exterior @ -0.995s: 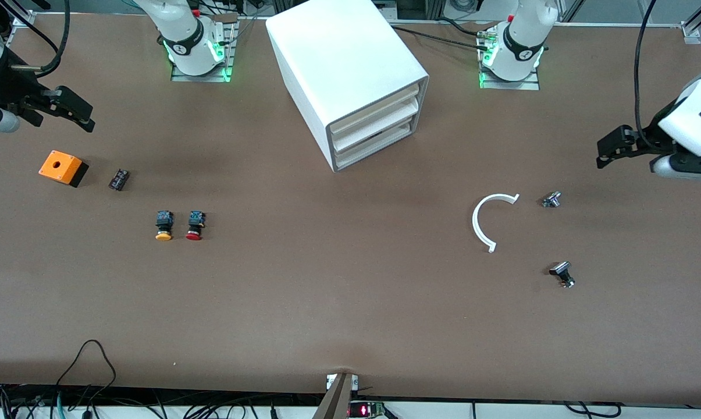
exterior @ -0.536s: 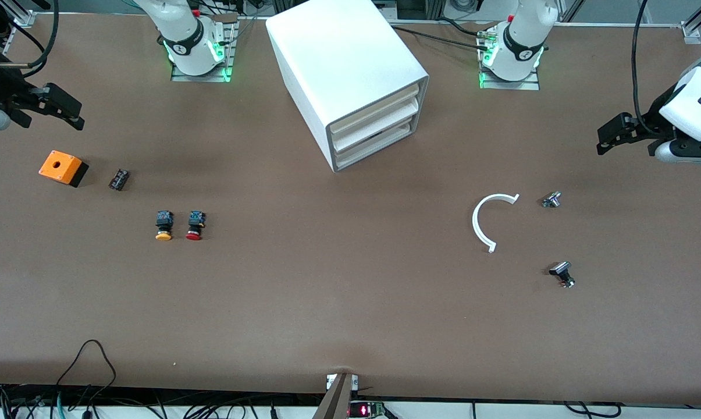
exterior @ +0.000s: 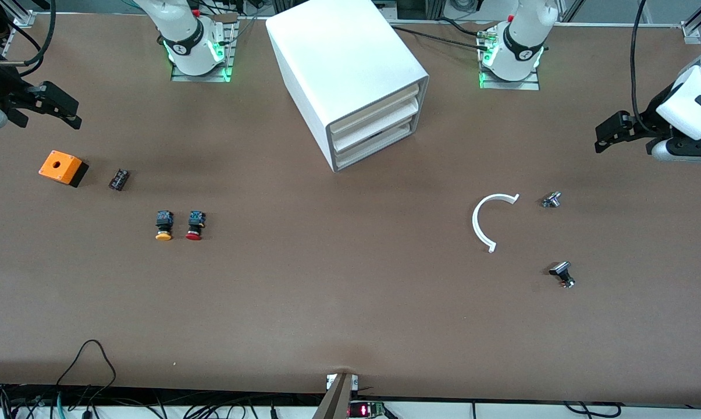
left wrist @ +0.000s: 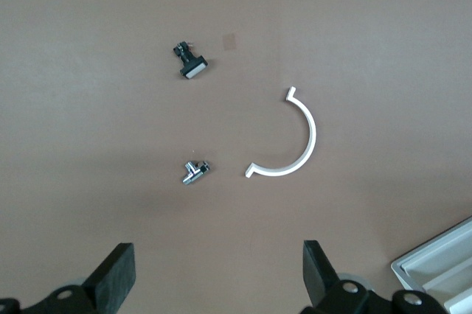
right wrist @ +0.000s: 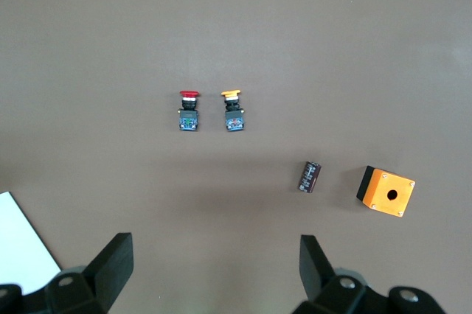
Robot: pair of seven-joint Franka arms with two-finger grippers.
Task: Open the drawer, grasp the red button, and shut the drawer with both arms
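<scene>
The red-capped button [exterior: 194, 226] [right wrist: 189, 110] lies on the brown table beside an orange-capped twin [exterior: 163, 226] [right wrist: 232, 110], toward the right arm's end. The white cabinet [exterior: 350, 70] stands between the arm bases, its three drawer fronts [exterior: 373, 125] pushed in. My right gripper [exterior: 59, 107] [right wrist: 214, 273] hangs open and empty over the table near the orange box. Over the left arm's end of the table my left gripper [exterior: 609, 131] [left wrist: 219, 281] is also open, holding nothing.
An orange box [exterior: 62, 167] and a small black cylinder [exterior: 118, 179] lie near the right arm's end. A white arc [exterior: 488, 221], a small metal part [exterior: 551, 199] and a black part [exterior: 562, 273] lie toward the left arm's end.
The right gripper has drifted slightly outward toward its own table end and the left one toward the bases. Nothing on the table has moved, and both stay open.
</scene>
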